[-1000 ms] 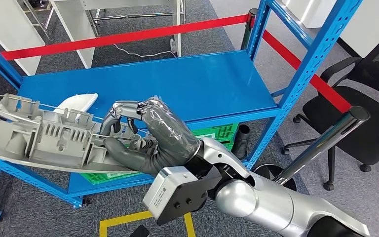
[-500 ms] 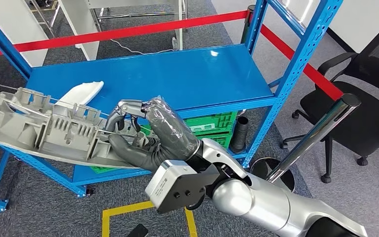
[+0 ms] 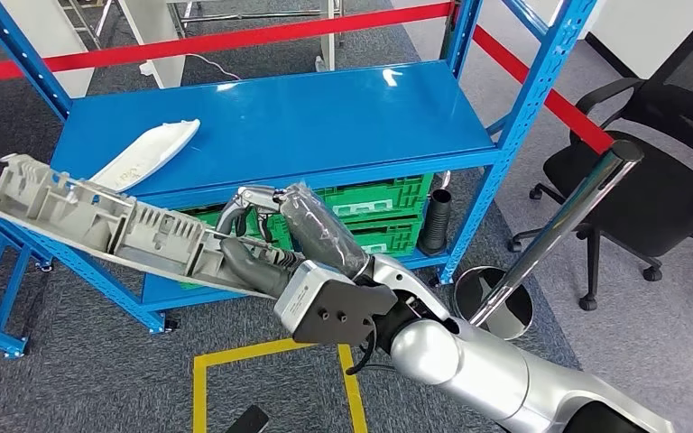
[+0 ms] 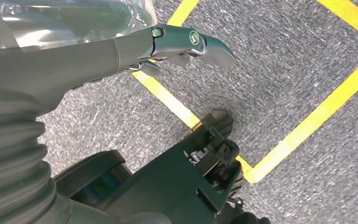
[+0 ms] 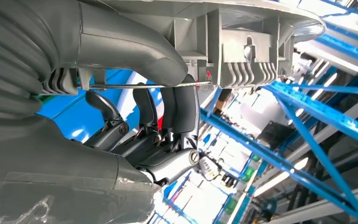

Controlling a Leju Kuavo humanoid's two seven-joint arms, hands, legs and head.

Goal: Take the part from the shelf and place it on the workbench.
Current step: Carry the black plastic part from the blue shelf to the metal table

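Observation:
A long grey ribbed plastic part (image 3: 99, 225) hangs in the air in front of the blue shelf (image 3: 325, 126), stretching left from my right hand (image 3: 275, 244). That hand grips the part's near end, thumb on one side and fingers (image 5: 184, 105) on the other, as the right wrist view shows against the part's ribs (image 5: 242, 42). My left hand (image 4: 121, 46) hangs over grey carpet with its fingers stretched out and nothing in them.
A white curved part (image 3: 144, 153) lies on the shelf's left side. Green crates (image 3: 379, 212) sit on the lower level. Red barrier tape (image 3: 235, 38), a steel post (image 3: 550, 234) and a black chair (image 3: 650, 180) stand to the right. Yellow floor lines (image 3: 235, 361) lie below.
The whole view has shifted, so the camera moved. The right hand and the grey part now sit lower against the shelf, in front of its front edge. The grip is unchanged.

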